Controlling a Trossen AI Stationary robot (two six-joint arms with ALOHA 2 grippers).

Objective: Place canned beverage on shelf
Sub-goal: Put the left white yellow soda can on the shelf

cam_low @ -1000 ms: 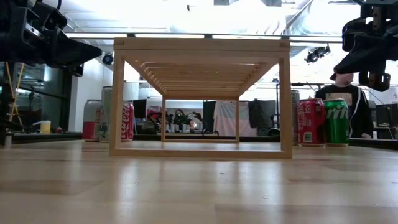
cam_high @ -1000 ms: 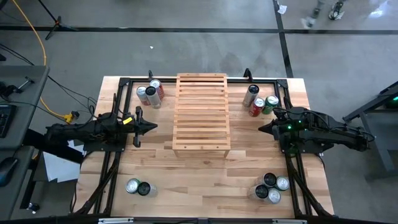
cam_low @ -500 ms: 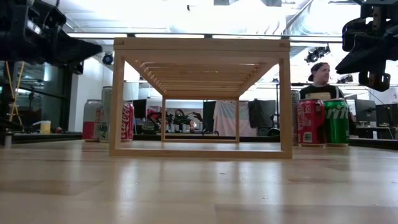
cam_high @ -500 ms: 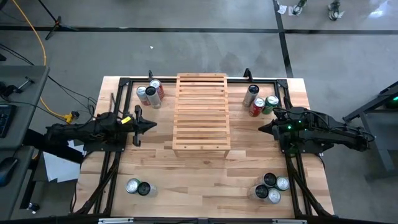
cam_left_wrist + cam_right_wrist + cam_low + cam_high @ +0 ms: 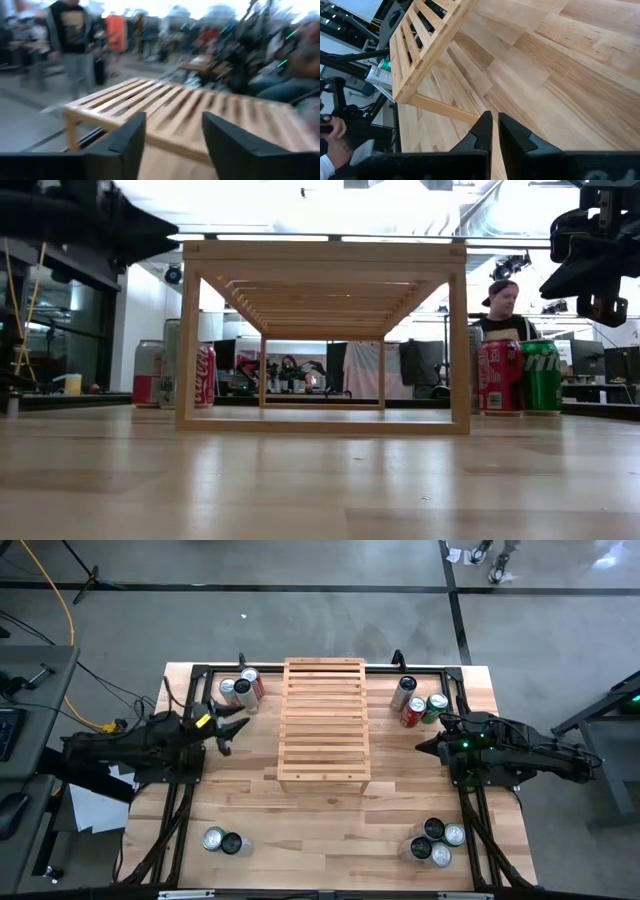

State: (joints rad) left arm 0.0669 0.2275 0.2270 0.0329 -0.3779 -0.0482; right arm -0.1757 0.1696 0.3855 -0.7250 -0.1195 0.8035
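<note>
The pale slatted wooden shelf (image 5: 323,720) stands on its legs mid-table, also seen in the low view (image 5: 323,330). Canned beverages stand upright on the tabletop in groups: far left (image 5: 241,692), far right (image 5: 418,704), near left (image 5: 222,840) and near right (image 5: 437,840). My left gripper (image 5: 237,727) hovers left of the shelf, open and empty; in its wrist view the shelf (image 5: 200,112) lies beyond my left gripper (image 5: 172,137). My right gripper (image 5: 425,745) hovers right of the shelf, shut on nothing, above bare tabletop in its own view (image 5: 494,131).
Black arm frames (image 5: 190,790) run along both sides of the table. A person (image 5: 502,308) shows in the room behind the red and green cans (image 5: 520,375). Bare tabletop (image 5: 320,830) lies between the shelf and the near edge.
My left gripper has risen, tipped up toward level and opened its fingers. The person behind the table has shifted. Nothing on the table has moved.
</note>
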